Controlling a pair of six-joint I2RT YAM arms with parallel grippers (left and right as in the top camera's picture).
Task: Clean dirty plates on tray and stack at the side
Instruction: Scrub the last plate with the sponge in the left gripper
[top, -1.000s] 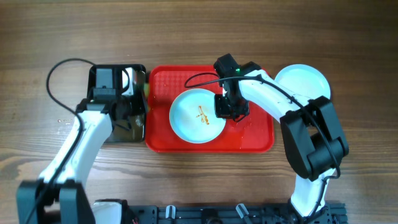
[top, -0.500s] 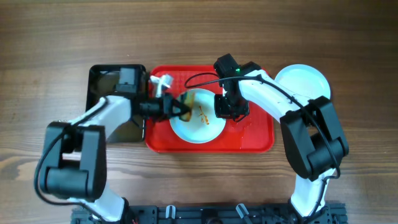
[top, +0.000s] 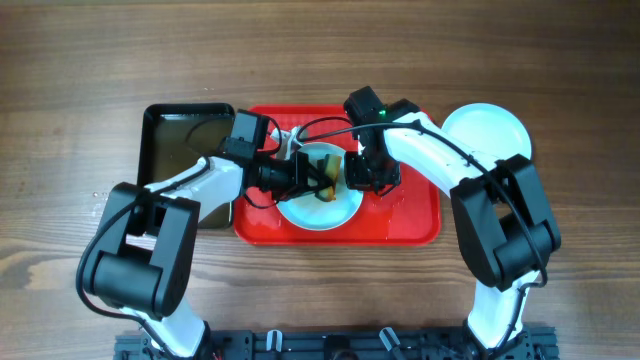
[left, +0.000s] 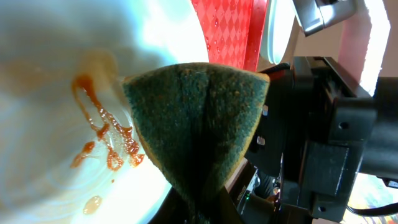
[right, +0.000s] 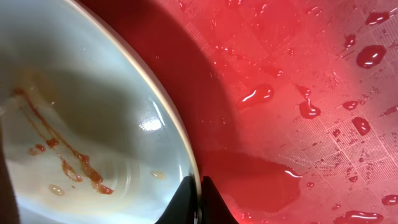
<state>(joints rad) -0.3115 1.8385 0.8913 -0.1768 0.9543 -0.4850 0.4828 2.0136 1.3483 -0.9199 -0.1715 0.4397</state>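
1. Overhead view: a wooden table (top: 560, 290) holds the red tray (top: 410, 225) at its middle, closer to the near edge than the far one.
2. A dirty plate (top: 335, 212) sits on the tray's left half, inside the rim.
3. The left arm (top: 190, 185) extends in from the near edge. The left jaws are clenched on a folded green sponge (top: 325, 180), held over the plate's middle.
4. In the left wrist view, the sponge lies just beside an orange-brown sauce smear (left: 106, 140) on the plate's pale surface.
5. The right arm (top: 430, 150) extends in from the near edge. The right jaws pinch the plate's right rim, and the right wrist view shows dark fingertips (right: 217, 205) on either side of it.
6. Water drops (right: 305, 109) lie on the tray's textured surface beside the plate.
7. A black tray (top: 175, 130) lies just beside the red tray, toward the left edge.
8. A second plate (top: 490, 125) sits on the table just past the red tray's far right corner.
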